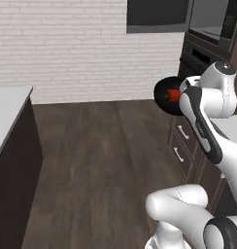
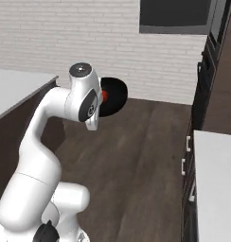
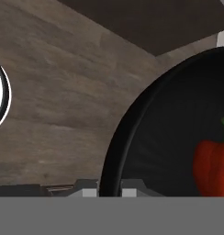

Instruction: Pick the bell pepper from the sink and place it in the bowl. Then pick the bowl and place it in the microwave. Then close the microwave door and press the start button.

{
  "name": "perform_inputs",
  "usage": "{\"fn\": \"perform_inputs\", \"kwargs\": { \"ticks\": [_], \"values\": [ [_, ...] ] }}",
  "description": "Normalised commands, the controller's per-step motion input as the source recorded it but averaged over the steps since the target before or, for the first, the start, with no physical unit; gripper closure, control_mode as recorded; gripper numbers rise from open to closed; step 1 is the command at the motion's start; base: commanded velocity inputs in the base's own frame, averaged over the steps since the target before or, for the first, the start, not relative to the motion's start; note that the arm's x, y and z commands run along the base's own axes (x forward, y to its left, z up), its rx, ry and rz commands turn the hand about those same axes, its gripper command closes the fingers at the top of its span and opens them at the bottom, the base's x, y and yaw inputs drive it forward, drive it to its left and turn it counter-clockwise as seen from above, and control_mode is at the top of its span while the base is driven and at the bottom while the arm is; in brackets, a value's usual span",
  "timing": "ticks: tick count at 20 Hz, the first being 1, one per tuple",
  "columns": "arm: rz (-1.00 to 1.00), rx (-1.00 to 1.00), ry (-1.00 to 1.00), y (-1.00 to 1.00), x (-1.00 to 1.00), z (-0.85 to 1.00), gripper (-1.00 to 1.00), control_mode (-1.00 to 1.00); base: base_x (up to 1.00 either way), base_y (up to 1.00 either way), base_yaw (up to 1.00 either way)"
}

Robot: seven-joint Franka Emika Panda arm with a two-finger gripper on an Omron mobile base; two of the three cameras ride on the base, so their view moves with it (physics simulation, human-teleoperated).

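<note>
A: What have you got in your gripper point(image 3: 109, 190) right now?

B: I'm clenched on the rim of the black bowl point(image 1: 163, 94). In my hand view my two fingertips point(image 3: 88, 192) sit either side of the bowl's edge, one outside the wall and one inside, so I'm grasping it by the rim.

A: And the bell pepper point(image 1: 174, 95)?

B: It's inside the bowl. In the hand view it shows as a red lump with a bit of green stem at the right edge, lying against the bowl's dark inner surface. In the left base view it's a small red spot at the bowl's centre, just left of my wrist.

A: Is the bowl resting on anything?

B: No. It hangs in the air above the dark wood floor point(image 1: 106, 155), tilted so its opening faces the left camera. From the right base view it peeks out behind my wrist and hand, in front of the white brick wall point(image 2: 65, 42).

A: Where's the microwave point(image 1: 211, 22)?

B: Up at the far right of the left base view, above and to the right of the bowl, with its light grey interior visible. The microwave door point(image 1: 158, 15) stands swung out to the left, against the wall. The bowl is well below that opening, near the cabinet drawers point(image 1: 181, 146) on the right.
</note>
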Motion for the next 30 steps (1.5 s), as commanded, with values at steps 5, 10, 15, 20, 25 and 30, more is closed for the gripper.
{"fn": "perform_inputs", "kwargs": {
  "ticks": [5,10,15,20,25,30],
  "values": [
    [0.00,0.00,0.00,0.00,0.00,0.00,1.00,1.00,1.00,0.23,-0.41],
    [0.00,0.00,0.00,0.00,0.00,0.00,1.00,1.00,0.96,0.37,-0.39],
    [0.00,0.00,0.00,0.00,0.00,0.00,1.00,1.00,0.65,0.34,-0.36],
    [0.00,0.00,0.00,0.00,0.00,0.00,1.00,1.00,0.82,0.41,-0.33],
    [0.00,0.00,0.00,0.00,0.00,0.00,1.00,1.00,0.53,0.56,-0.25],
    [0.00,0.00,0.00,0.00,0.00,0.00,1.00,1.00,0.46,0.10,-0.22]
  ]
}}
